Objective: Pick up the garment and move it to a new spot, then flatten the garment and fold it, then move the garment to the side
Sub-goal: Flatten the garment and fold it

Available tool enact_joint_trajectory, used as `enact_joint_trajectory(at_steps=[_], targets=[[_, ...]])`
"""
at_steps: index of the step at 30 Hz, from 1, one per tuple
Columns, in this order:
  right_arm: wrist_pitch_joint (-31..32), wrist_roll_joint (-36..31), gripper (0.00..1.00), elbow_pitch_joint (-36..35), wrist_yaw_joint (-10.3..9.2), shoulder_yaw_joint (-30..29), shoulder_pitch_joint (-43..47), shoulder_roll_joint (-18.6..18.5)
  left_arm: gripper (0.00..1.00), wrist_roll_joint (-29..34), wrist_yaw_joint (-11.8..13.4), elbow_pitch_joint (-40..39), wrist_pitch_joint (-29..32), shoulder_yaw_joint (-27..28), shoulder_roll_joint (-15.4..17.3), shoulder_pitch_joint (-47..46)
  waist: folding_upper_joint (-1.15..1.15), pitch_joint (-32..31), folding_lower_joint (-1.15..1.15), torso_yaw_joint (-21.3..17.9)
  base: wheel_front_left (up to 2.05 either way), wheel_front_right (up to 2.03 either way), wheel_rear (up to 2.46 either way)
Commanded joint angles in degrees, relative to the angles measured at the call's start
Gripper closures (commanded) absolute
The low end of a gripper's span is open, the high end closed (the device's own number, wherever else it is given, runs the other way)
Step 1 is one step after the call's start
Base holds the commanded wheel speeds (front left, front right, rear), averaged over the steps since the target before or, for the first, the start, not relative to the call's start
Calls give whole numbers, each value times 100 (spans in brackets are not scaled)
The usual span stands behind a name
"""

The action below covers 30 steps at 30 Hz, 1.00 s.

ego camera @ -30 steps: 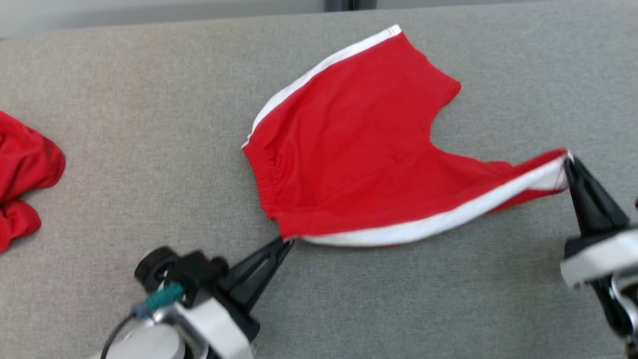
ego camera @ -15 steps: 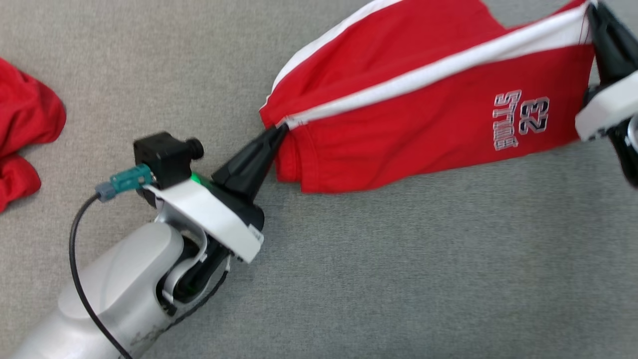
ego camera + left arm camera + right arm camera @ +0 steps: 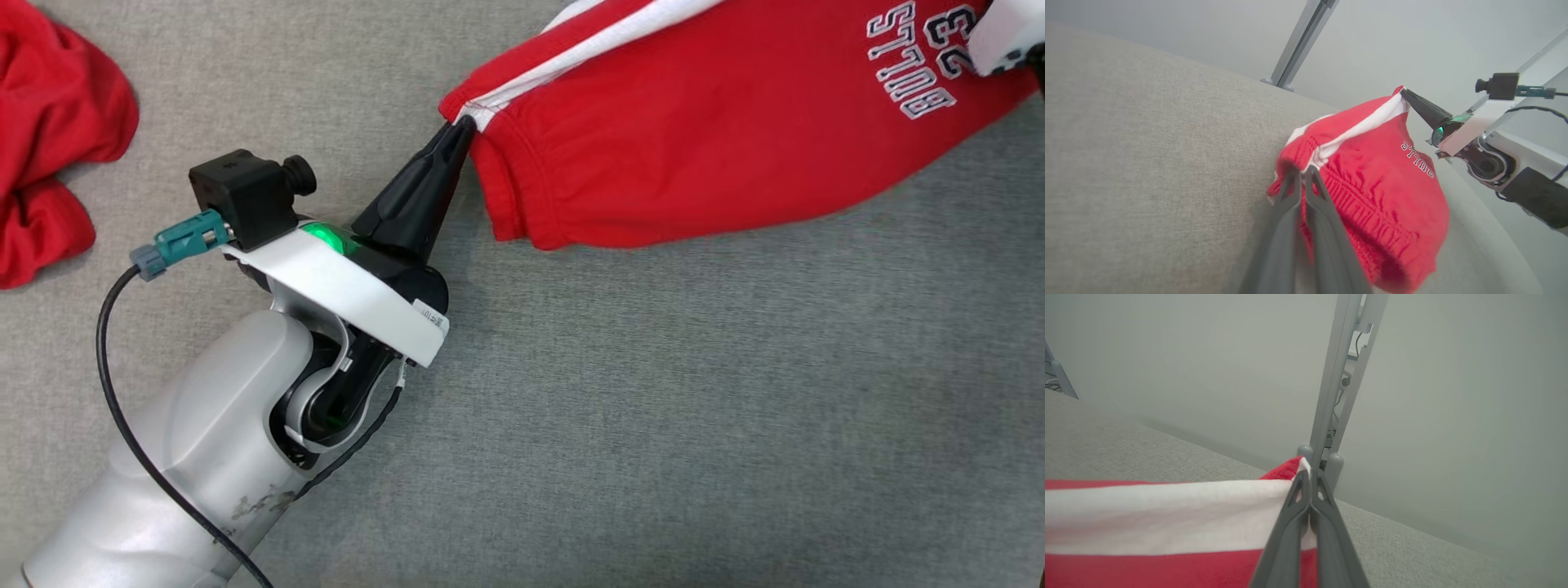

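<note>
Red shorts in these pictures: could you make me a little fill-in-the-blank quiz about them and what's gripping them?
The red shorts have a side stripe coloured ____. The left end effector is shut on their elastic ____. The number printed on them is ____. Another red garment lies on the grey surface to the robot's ____.
Missing words: white; waistband; 23; left.

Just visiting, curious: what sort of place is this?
Probably a robot test lab: grey cloth-covered table, bare pale wall with a metal post, red shorts held by the left gripper and right gripper.
</note>
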Motion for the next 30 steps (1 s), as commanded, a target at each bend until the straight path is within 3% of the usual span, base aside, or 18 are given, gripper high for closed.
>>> enact_joint_trajectory(at_steps=[1, 12, 18, 19, 21, 22, 23, 24, 25, 26, 27, 30], targets=[[-49, 33, 100, 110, 0, 53, -77, -14, 100, 42, 25, 28, -32, 26, -5, -100, 0, 65, 0, 81, 0, 0, 0], [-136, 268, 100, 919, 0, 616, -718, 43, 100, 193, -16, 346, 13, -68, -268, -496, 0, 308, 0, 281, 0, 0, 0], [-138, 312, 100, 902, 0, 687, -878, 2, 100, 290, -14, 545, -3, -117, -400, -655, 0, 404, 0, 350, 0, 0, 0], [-138, 312, 96, 884, 0, 677, -871, -2, 100, 290, -6, 569, 2, -128, -418, -672, 0, 411, 0, 354, 0, 0, 0], [-138, 287, 62, 852, 0, 653, -855, -27, 100, 267, -2, 612, 33, -158, -462, -660, 0, 413, 0, 365, 0, 0, 0], [-139, 269, 52, 835, 0, 643, -839, -31, 100, 246, 8, 637, 45, -163, -481, -646, 0, 409, 0, 368, 0, 0, 0], [-138, 238, 24, 813, 0, 627, -821, -42, 95, 251, 43, 669, 52, -171, -486, -637, 0, 400, 0, 368, 0, 0, 0], [-137, 227, 2, 789, 0, 608, -781, -47, 80, 284, 67, 687, 56, -185, -481, -642, 0, 388, 0, 362, 0, 0, 0], [-135, 217, 0, 763, 0, 589, -742, -46, 53, 276, 107, 710, 51, -174, -489, -618, 0, 369, 0, 350, 0, 0, 0], [-135, 203, 0, 733, 0, 563, -712, -53, 9, 309, 149, 716, 37, -172, -482, -610, 0, 351, 0, 338, 0, 0, 0], [-135, 188, 0, 701, 0, 543, -672, -57, 0, 340, 200, 717, 14, -162, -476, -605, 0, 326, 0, 321, 0, 0, 0], [-134, 114, 0, 477, 0, 433, -537, -33, 0, 430, 361, 686, -55, -105, -429, -544, 0, 228, 0, 255, 0, 0, 0]])
